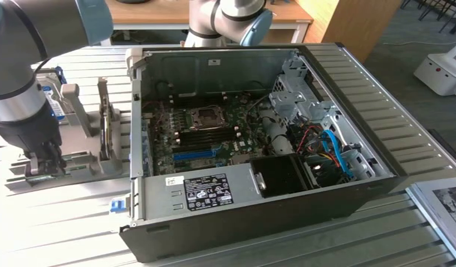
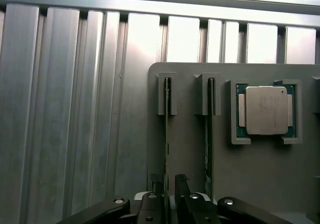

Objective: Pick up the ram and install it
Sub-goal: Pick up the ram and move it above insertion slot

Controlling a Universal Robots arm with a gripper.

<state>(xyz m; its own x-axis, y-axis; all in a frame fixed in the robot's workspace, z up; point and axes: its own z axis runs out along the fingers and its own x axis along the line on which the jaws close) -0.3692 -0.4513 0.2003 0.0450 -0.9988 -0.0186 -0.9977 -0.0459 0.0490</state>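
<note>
Ram stick (image 2: 166, 124) is standing on edge in a slot of the grey holder (image 2: 260, 174), out on the slatted tabletop (image 2: 75, 108) at the exterior view's left of the open PC case (image 1: 243, 222), so it's not in the motherboard (image 1: 205, 130) yet. My gripper (image 2: 170, 180) is down right over the middle of it, released. The fingers (image 2: 181, 184) straddle the thin edge, one on each side, not clamped as far as I can see. A second stick (image 2: 209, 134) sits in the next slot just beside it, and a CPU chip (image 2: 265, 111) lies flat in its pocket past that. My arm (image 1: 20, 111) hangs over that grey holder
</note>
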